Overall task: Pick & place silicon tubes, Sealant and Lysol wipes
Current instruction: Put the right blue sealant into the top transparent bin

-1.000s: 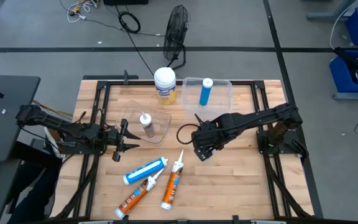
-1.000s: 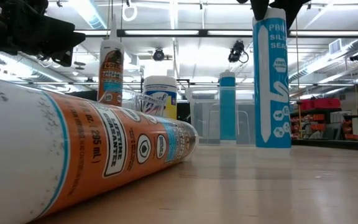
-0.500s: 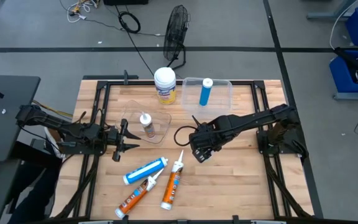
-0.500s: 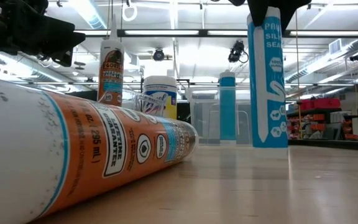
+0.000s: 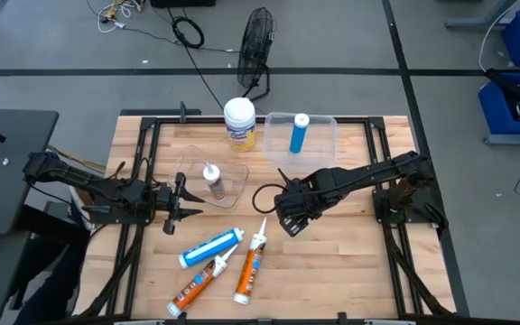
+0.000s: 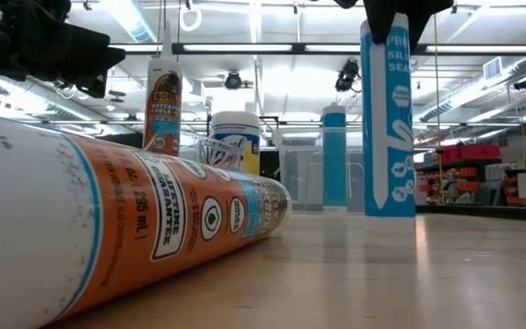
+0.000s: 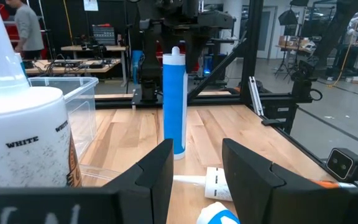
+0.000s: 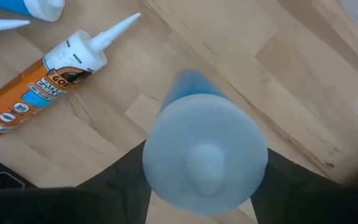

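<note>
While right tool [image 5: 289, 219] pinches smooth blue cylindrical tube [image 6: 388, 114] (upright), left tool [image 5: 181, 206] spread

Bright overhead lighting; foreground perhaps blurred.

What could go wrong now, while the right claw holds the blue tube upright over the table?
1. The right claw grips the blue tube only near its top, so the tube may swing or slip.
2. Orange tubes lie on the table close by; a low carry could knock them.
3. The open bin already holds one tube, so placing another might tip it.
</note>
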